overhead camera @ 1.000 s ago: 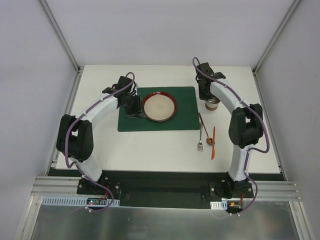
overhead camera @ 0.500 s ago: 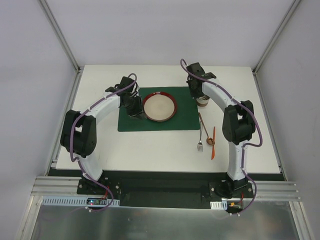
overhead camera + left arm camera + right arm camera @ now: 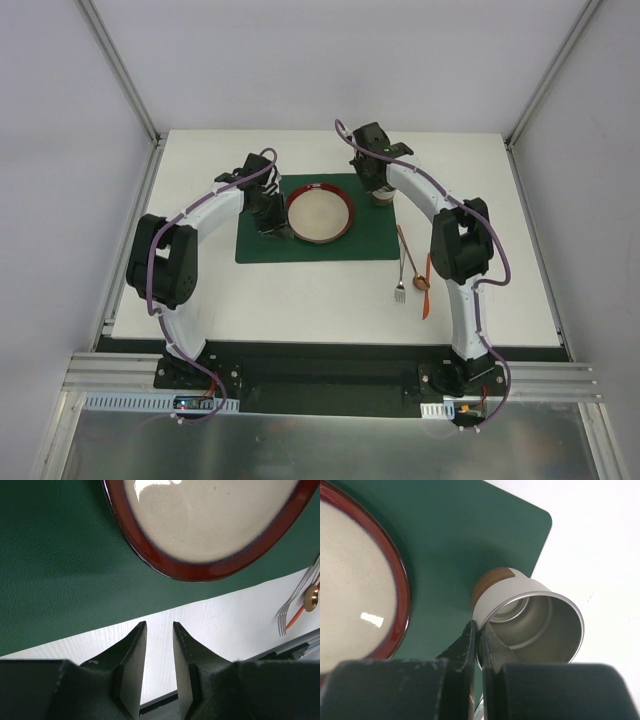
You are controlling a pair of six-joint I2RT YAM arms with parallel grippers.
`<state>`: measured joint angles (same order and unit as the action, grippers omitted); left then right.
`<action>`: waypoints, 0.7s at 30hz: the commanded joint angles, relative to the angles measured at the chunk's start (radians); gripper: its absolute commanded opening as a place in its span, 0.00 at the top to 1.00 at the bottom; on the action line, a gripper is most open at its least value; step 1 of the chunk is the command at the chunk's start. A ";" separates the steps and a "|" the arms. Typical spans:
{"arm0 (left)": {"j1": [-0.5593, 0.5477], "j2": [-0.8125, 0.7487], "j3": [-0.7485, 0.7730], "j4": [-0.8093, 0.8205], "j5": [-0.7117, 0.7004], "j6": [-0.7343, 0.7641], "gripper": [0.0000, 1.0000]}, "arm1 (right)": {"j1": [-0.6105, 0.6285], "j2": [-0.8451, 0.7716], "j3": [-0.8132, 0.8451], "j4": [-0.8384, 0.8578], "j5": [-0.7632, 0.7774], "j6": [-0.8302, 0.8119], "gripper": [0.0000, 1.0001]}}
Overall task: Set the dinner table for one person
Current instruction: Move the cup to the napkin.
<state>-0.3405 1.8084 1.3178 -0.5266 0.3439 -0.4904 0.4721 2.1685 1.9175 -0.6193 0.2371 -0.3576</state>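
The table (image 3: pixel 300 290) is a white rectangular top lying directly ahead of both arm bases, between the frame posts. A green placemat (image 3: pixel 370 240) lies on its middle, and a plate (image 3: pixel 319 211) with a dark red rim sits on the mat. The left gripper (image 3: pixel 159 625) is positioned just left of the plate; its jaws stand a narrow gap apart with nothing between them. The right gripper (image 3: pixel 479 630) is clamped on the rim of a metal cup (image 3: pixel 520 587) with a brown base, one finger inside the wall and one outside. The cup is at the mat's far right corner. Whether its base touches the mat cannot be determined. A fork (image 3: pixel 400 292) and an orange utensil (image 3: pixel 425 305) lie close together on the bare table, right of the mat.
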 commanded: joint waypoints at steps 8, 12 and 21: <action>0.005 0.012 0.029 0.004 0.024 0.026 0.73 | 0.008 0.047 0.072 0.013 -0.068 -0.066 1.00; 0.005 0.022 0.035 0.002 0.027 0.026 0.73 | 0.010 0.057 0.080 0.012 -0.100 -0.087 1.00; 0.005 0.023 0.040 0.002 0.037 0.032 0.73 | 0.023 0.070 0.089 0.001 -0.090 -0.110 0.93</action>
<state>-0.3393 1.8351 1.3254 -0.5270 0.3595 -0.4786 0.4808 2.2276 1.9553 -0.6167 0.1448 -0.4423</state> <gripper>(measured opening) 0.271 0.037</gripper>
